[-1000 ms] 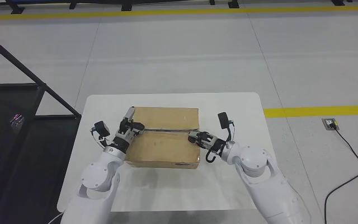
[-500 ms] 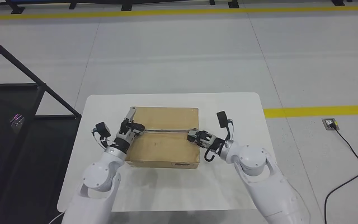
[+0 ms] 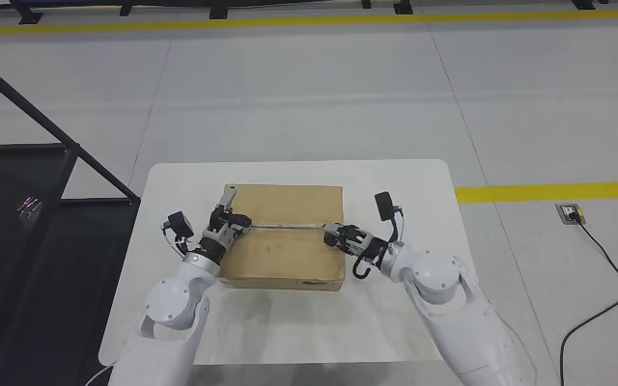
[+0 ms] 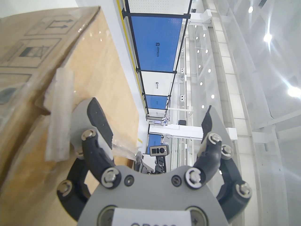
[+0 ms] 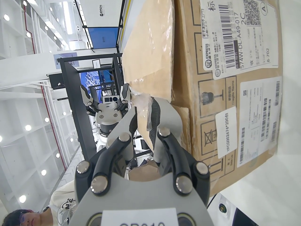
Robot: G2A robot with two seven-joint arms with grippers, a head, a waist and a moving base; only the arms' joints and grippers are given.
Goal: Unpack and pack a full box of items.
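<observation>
Box sits mid-table, flaps down, clear tape over the seam from end to end. I cannot see the contents.

My right claw is at the seam's right end. The fingers are narrow and, as far as I can judge, are slightly parted around a crumpled end of tape.

My left claw is at the seam's left end and stands wide, holding nothing. One finger lies against the box edge, with a tape scrap just beside its pad.

Handling, judged:
- Cardboard is stiff at the corners and edges, but the flaps will bend if pressed mid-span.
- Weight is unknown. The task says full, so I assume it is heavy and will not lift it by a flap.
- Tape is thin, slick and sticky, and likely to stretch or tear. I should grip the lifted end close to the seam and pull low along it.
- The other claw should brace the box at its end wall so it doesn't slide on the smooth table.
</observation>
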